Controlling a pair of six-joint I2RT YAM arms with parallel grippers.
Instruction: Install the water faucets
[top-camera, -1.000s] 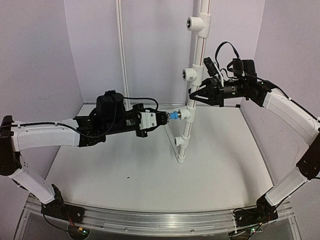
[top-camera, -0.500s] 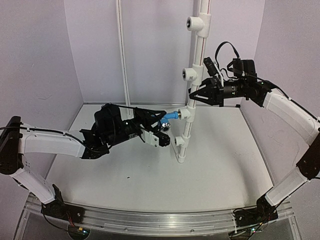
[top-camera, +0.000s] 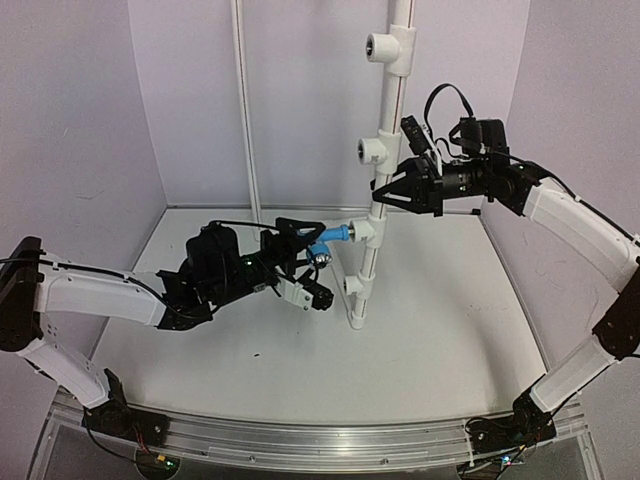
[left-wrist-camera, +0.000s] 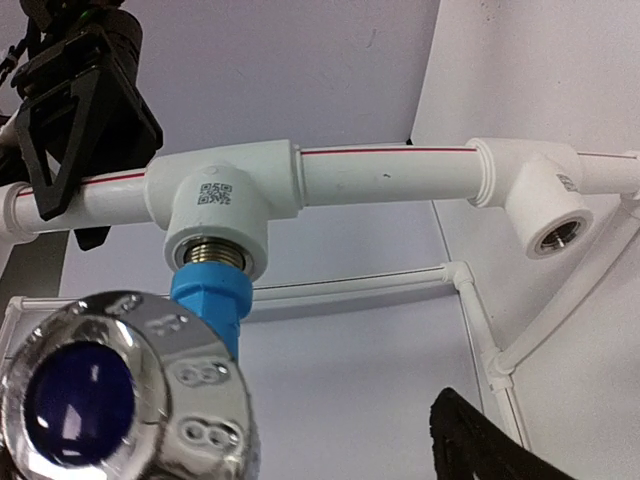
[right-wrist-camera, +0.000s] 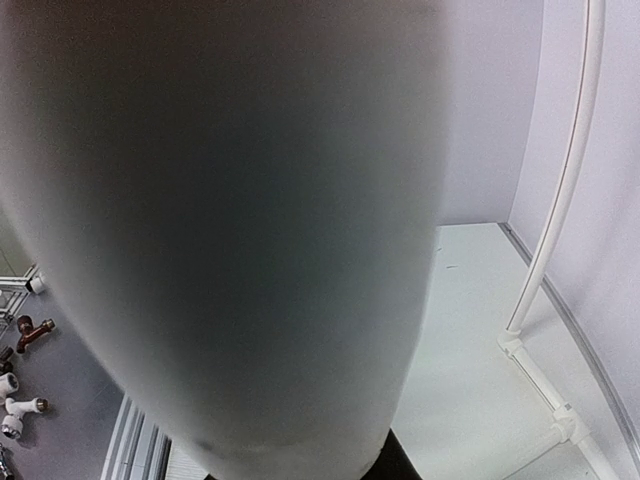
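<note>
The bright-blue water faucet (top-camera: 333, 236) is screwed by its threaded end into a white tee (top-camera: 368, 229) on the upright white pipe (top-camera: 386, 105). Its chrome knob (top-camera: 322, 257) hangs at the outer end. My left gripper (top-camera: 319, 263) is open, its fingers spread above and below the knob without touching it. In the left wrist view the faucet (left-wrist-camera: 212, 300) and its knob (left-wrist-camera: 110, 390) fill the lower left, and one black finger (left-wrist-camera: 490, 445) stands well apart. My right gripper (top-camera: 380, 192) is shut on the pipe above that tee. The pipe (right-wrist-camera: 230, 200) fills the right wrist view.
Empty tees sit on the pipe at the top (top-camera: 388, 47), in the middle (top-camera: 372, 150) and near the base (top-camera: 352, 287). A thin white conduit (top-camera: 245, 110) runs up the back wall. Lilac walls close both sides. Loose fittings (right-wrist-camera: 15, 400) lie outside the table.
My left gripper has let go of the faucet, opened wide and drawn back a little to the left and down. The faucet stays in the tee. The pipe and right gripper shifted slightly left.
</note>
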